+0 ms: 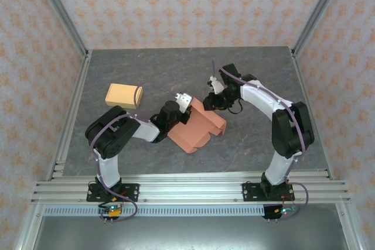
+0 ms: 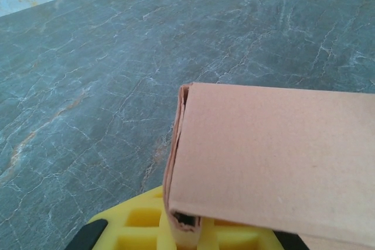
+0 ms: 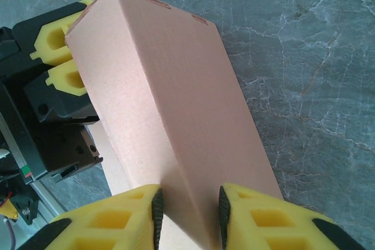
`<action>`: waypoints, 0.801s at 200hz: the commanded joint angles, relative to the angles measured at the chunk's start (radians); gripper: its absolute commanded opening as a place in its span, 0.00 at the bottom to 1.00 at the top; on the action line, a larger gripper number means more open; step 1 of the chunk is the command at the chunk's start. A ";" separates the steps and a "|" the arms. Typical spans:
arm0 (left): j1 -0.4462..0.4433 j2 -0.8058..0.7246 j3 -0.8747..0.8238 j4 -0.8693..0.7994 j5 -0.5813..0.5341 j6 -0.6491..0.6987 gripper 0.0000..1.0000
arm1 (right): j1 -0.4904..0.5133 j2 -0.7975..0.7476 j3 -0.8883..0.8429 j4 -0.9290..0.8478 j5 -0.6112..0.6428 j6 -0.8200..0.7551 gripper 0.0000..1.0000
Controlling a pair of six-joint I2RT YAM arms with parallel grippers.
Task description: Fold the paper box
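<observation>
**A:** Where did we find the paper box (image 1: pixel 198 130)?

**B:** Near the middle of the table (image 1: pixel 263 68), between the two arms. We saw it part folded, salmon-coloured, with one long wall doubled over into a ridge that stood up off the grey surface.

**A:** And the left pincer (image 1: pixel 188 107)?

**B:** We found it at the box's left end, closed tight. From its own camera we saw the doubled edge of the wall pinched between the yellow fingers (image 2: pixel 135 232), with hardly a gap left. From the other wrist we saw the same grip from the side, with the two yellow fingertips close together at the corner of the wall.

**A:** What did we make of the right pincer (image 1: pixel 210 101)?

**B:** It sat over the middle of the same wall. Its jaws stood partway apart, over the ridge, and we saw both pads (image 3: pixel 157 209) above the cardboard, not gripping it. So we took it as not holding the box.

**A:** Was there anything else on the table?

**B:** We saw a small tan box (image 1: pixel 124 95), closed, well apart from the work and toward the far left. Neither pincer touched it.
</observation>
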 commanded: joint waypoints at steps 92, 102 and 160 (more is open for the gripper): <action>0.052 -0.099 -0.014 -0.176 0.002 -0.177 0.00 | -0.106 -0.283 -0.260 0.411 -0.127 0.197 0.52; 0.079 -0.124 0.004 -0.222 0.030 -0.218 0.00 | -0.129 -0.324 -0.295 0.461 -0.127 0.193 0.53; 0.175 -0.187 0.050 -0.310 0.140 -0.258 0.00 | -0.192 -0.556 -0.518 0.739 0.236 -0.014 0.56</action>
